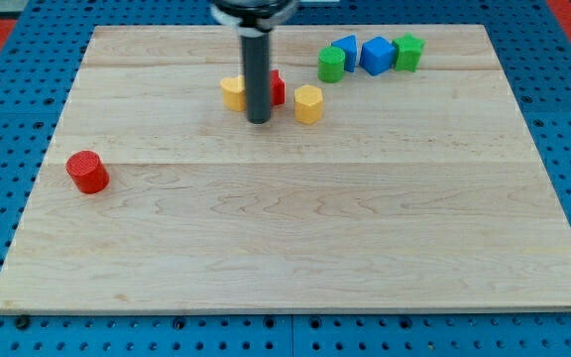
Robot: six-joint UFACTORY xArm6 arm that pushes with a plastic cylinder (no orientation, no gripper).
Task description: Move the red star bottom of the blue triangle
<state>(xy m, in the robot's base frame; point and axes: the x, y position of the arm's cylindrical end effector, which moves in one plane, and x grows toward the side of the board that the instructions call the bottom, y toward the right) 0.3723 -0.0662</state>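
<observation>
The red star (pixel 277 88) lies near the view's top centre, mostly hidden behind my dark rod. My tip (pixel 259 121) rests on the board just below and left of the star, between a yellow block (pixel 233 92) on its left and a yellow hexagonal block (pixel 308 103) on its right. The blue triangle (pixel 346 51) sits further toward the view's top right, with a green cylinder (pixel 331 64) at its lower left.
A blue cube (pixel 376 56) and a green star-like block (pixel 408 52) stand right of the blue triangle. A red cylinder (pixel 87 172) sits alone at the view's left. The wooden board (pixel 285 248) lies on blue pegboard.
</observation>
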